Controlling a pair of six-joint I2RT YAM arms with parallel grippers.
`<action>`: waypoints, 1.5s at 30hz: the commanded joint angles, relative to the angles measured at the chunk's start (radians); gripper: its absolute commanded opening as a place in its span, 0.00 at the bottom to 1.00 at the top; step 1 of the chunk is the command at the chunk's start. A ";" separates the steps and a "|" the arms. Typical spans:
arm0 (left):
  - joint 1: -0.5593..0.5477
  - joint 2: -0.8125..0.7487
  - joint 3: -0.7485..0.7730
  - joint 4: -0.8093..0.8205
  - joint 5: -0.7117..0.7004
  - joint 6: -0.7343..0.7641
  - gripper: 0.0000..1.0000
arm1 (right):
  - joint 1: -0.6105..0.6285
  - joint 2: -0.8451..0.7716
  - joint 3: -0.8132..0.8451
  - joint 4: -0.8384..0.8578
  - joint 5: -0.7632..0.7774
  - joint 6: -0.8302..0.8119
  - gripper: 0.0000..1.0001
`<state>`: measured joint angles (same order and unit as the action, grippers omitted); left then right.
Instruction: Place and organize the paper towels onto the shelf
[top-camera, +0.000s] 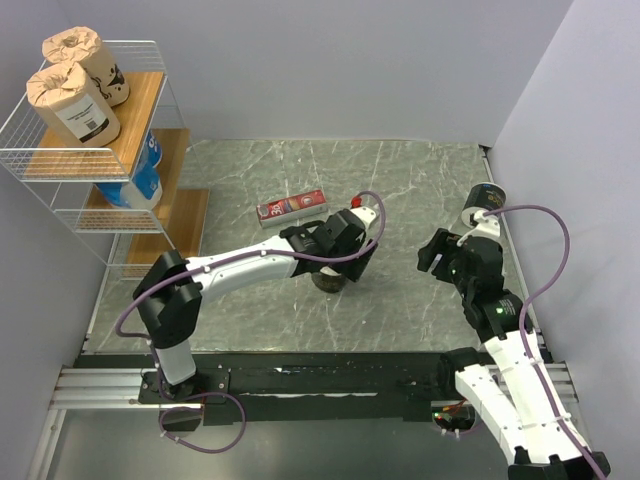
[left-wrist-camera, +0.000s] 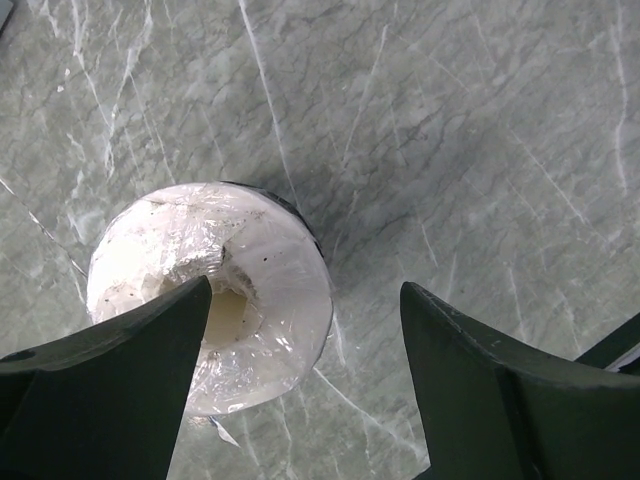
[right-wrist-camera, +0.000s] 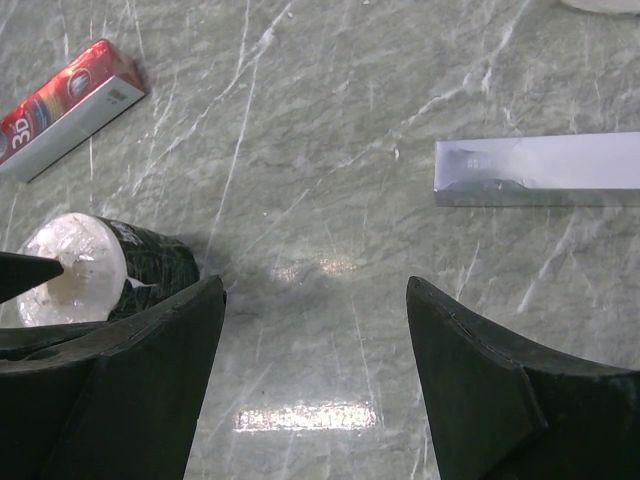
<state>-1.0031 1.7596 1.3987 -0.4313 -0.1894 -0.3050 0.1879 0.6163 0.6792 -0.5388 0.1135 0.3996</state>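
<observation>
The grey marbled bench (top-camera: 400, 180) fills the scene. At its far left corner stands the shelf (top-camera: 140, 105), a tiered white wire rack with light wooden boards. The left arm (top-camera: 240, 265) stretches from its base toward the middle of the bench, and the right arm (top-camera: 510, 350) rises along the right side. The left end effector (top-camera: 335, 268) points down over a dark roll (top-camera: 328, 283) that stands upright near the centre. In the left wrist view its jaws are spread wide. One finger (left-wrist-camera: 150, 350) lies over the white, plastic-wrapped top of that roll (left-wrist-camera: 240, 260) near the hollow core, and the other finger (left-wrist-camera: 480, 380) is out over bare bench, so nothing is clamped. The right end effector (top-camera: 437, 258) hangs to the right of that roll. Its jaws are also wide apart, with only bench surface between them in its own wrist view (right-wrist-camera: 315, 285). Two kraft-brown rolls (top-camera: 75, 100) sit upright side by side on the top board of the shelf, and two blue-and-white rolls (top-camera: 148, 180) rest on the tier below. A second dark roll (top-camera: 487, 197) lies on its side at the far right, just behind the right arm's wrist. A flat red box (top-camera: 290, 207) lies on the bench just beyond the left end effector. A flat silvery box (right-wrist-camera: 540, 168) shows on the bench in the right wrist view.
</observation>
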 joint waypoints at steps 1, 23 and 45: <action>-0.006 0.020 -0.012 0.009 -0.027 -0.017 0.81 | -0.010 -0.013 -0.003 0.028 -0.001 0.002 0.80; 0.007 -0.032 0.005 -0.093 -0.275 -0.006 0.42 | -0.015 -0.061 -0.006 0.022 0.006 0.001 0.81; 0.509 0.003 0.106 -0.024 -0.522 0.223 0.41 | -0.013 -0.145 0.054 0.013 -0.178 0.047 0.81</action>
<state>-0.5209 1.6897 1.4132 -0.5426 -0.6216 -0.1879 0.1802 0.5217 0.6834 -0.5442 -0.0032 0.4240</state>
